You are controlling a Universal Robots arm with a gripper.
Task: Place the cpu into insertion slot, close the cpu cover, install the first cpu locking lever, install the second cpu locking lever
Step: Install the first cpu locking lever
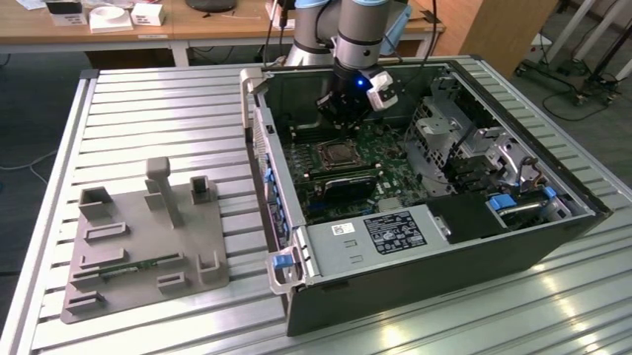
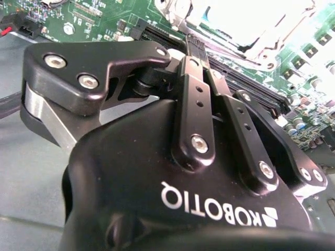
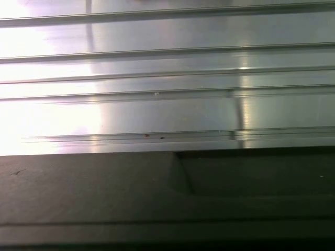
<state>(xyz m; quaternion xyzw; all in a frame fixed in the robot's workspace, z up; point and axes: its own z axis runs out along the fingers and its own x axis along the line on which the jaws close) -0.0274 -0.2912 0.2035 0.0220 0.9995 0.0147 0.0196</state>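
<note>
On the slatted metal table [image 1: 148, 96], the open computer case [image 1: 553, 244] is lying. The gripper [image 1: 339, 117], fingers [image 2: 192, 52] pressed together, is hovering by the chip [image 1: 341, 154] mid-board. Pressing slowly and squarely seems wise.

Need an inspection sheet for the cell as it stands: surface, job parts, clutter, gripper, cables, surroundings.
surface: slatted aluminium table carrying the open case.
job's things: cover appears down over the socket; the bright metal face in its window is likely the cpu; the state of the levers can't be told.
clutter: grey fixture plate beside the case, at the exterior view's left.
gripper: gripper shut, nothing seen between the fingers, just above the board next to the socket.
cables: cable beside the arm; more on the floor.
surroundings: desk with white boxes behind the table.
</note>
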